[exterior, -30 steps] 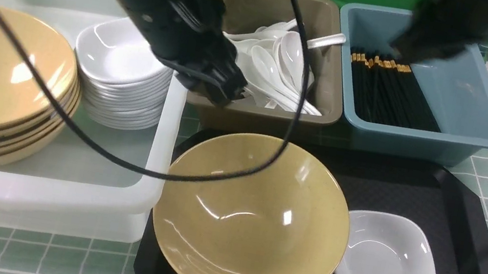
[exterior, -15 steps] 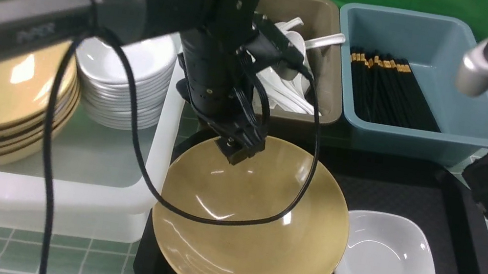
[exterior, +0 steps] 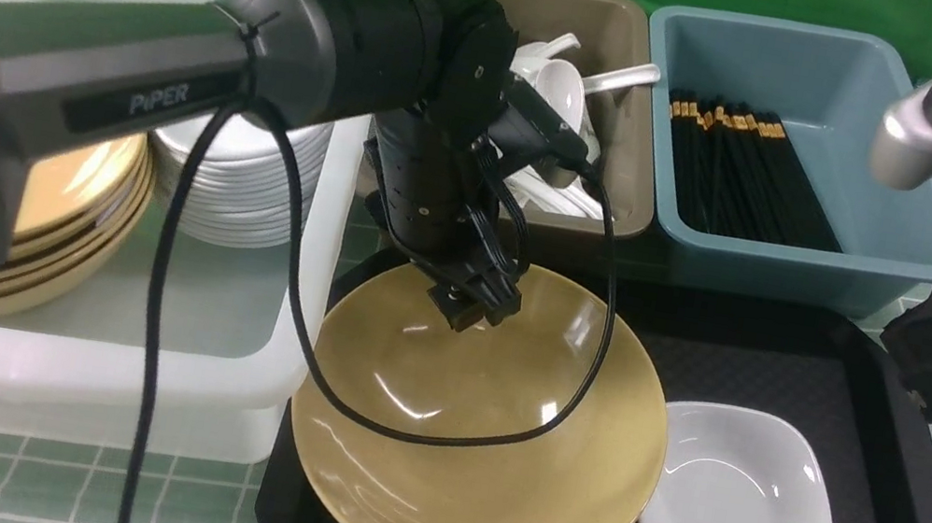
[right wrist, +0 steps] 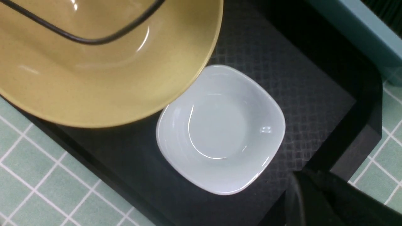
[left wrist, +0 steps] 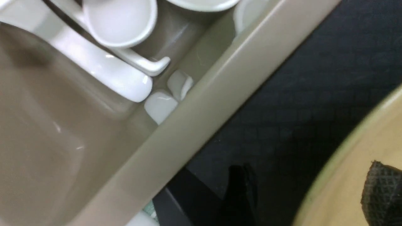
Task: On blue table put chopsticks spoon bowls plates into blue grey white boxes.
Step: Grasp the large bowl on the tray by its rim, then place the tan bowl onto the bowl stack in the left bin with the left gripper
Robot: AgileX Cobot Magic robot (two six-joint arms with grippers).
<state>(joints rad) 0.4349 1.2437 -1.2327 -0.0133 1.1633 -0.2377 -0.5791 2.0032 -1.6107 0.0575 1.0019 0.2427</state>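
Left fingers (left wrist: pixel 380 191) apart — right fingers (right wrist: pixel 314 201) together

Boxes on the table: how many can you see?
3. The white box sits on the left, the grey box in the middle at the back, the blue box on the right. None seems hidden.

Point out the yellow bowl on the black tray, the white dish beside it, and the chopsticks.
yellow bowl (exterior: pixel 473 500): front view, inner wall near its front rim.
white dish (exterior: pixel 741 497): front view, centre of its well.
chopsticks (exterior: pixel 745 180): front view, middle of the bundle.
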